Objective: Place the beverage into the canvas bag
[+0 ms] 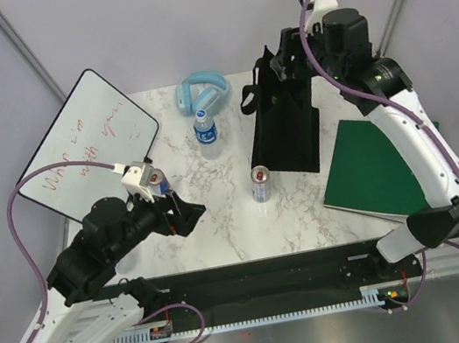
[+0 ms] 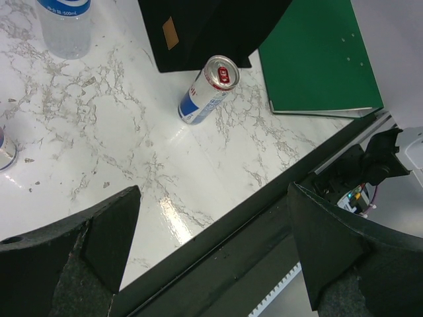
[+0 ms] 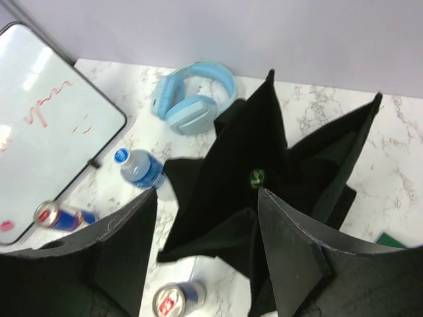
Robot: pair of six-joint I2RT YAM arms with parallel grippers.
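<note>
The black canvas bag [image 1: 284, 126] stands at the back middle of the marble table, its mouth open in the right wrist view [image 3: 264, 178]. A red and blue beverage can [image 1: 261, 184] stands just in front of it and shows in both wrist views [image 2: 210, 89] [image 3: 178, 300]. My right gripper [image 1: 281, 60] hovers over the bag's far end, open [image 3: 208, 244], with bag fabric below the gap. My left gripper [image 1: 185, 210] is open and empty [image 2: 215, 244] over the table's front edge, left of the can.
A water bottle [image 1: 206, 128] and blue headphones [image 1: 203, 94] lie left of the bag. A second can [image 1: 158, 181] sits by my left wrist. A whiteboard [image 1: 87, 143] is at the left and a green book [image 1: 371, 169] at the right.
</note>
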